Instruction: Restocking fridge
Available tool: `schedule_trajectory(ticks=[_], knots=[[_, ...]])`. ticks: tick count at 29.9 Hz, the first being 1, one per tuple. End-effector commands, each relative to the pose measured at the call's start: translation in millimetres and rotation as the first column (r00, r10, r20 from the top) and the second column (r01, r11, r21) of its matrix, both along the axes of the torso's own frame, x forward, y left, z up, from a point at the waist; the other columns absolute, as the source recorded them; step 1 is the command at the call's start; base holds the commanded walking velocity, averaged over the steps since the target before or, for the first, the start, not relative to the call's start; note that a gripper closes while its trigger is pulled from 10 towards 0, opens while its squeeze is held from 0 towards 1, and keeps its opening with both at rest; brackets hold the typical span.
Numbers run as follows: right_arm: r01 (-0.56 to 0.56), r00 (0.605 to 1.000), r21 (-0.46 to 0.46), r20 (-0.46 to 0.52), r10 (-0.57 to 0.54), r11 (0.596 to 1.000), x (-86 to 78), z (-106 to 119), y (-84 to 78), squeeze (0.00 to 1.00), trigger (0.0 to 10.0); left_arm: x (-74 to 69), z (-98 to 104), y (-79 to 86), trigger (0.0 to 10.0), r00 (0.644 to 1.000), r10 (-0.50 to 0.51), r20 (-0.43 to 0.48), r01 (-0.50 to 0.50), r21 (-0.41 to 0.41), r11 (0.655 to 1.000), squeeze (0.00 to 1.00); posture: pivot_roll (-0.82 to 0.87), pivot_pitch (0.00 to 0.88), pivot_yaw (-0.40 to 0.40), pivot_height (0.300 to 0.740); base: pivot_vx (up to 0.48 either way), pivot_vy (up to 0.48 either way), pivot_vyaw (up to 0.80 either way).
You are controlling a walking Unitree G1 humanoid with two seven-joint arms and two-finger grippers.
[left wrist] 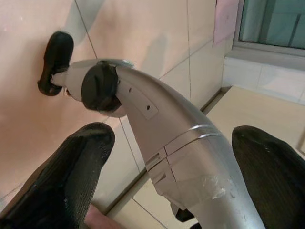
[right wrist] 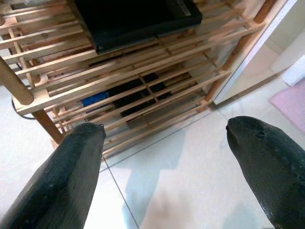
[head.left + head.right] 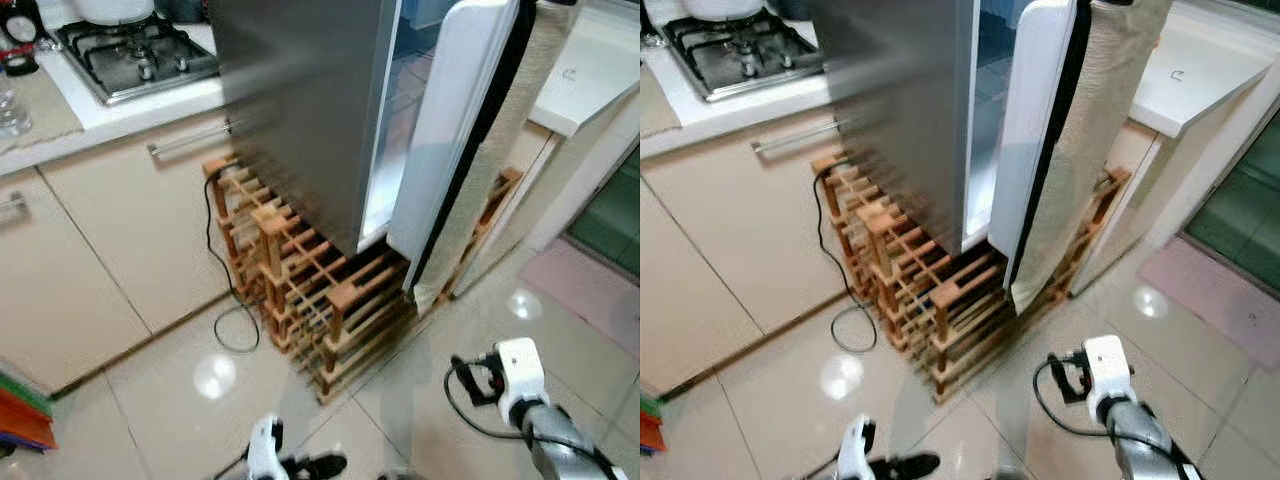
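Note:
The steel fridge stands on a wooden slatted rack, its white-lined door ajar, with a narrow strip of the inside showing. Both my arms hang low in front of it. My right arm is over the floor tiles to the right of the rack. The right gripper is open with nothing between its fingers and faces the rack's lower shelves. My left arm is at the bottom edge of the eye views. The left gripper is open, with a silver limb of my own body behind the gap.
A gas stove sits on the counter at the left, above beige cabinets. A black cable loops on the floor beside the rack. A white counter and a pink mat lie to the right. A beige textured cloth covers the outside of the door.

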State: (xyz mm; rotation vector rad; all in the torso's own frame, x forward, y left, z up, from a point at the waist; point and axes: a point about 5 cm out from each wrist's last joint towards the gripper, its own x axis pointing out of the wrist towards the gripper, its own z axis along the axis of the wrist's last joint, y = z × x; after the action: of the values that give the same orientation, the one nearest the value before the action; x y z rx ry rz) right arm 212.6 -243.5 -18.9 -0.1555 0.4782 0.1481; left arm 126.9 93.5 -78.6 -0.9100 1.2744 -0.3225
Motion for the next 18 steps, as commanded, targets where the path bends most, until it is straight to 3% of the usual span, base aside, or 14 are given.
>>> schedule_trajectory(ticks=[1, 18], knots=[[0.007, 1.0, -0.007, 0.009, -0.007, 1.0, -0.6, 1.8, -3.3, 0.0, 10.0, 141.6, 405.3, -194.6, 10.0, 0.055, 0.152, 0.987, 0.671, -0.149, 0.726, 0.0, -0.15, 0.0, 0.014, 0.73, 0.0, 0.0, 0.0], [0.007, 1.0, -0.007, 0.009, -0.007, 1.0, -0.6, 1.8, -3.3, 0.0, 10.0, 141.6, 405.3, -194.6, 10.0, 0.055, 0.152, 0.987, 0.671, -0.149, 0.726, 0.0, -0.15, 0.0, 0.014, 0.73, 0.0, 0.0, 0.0]])
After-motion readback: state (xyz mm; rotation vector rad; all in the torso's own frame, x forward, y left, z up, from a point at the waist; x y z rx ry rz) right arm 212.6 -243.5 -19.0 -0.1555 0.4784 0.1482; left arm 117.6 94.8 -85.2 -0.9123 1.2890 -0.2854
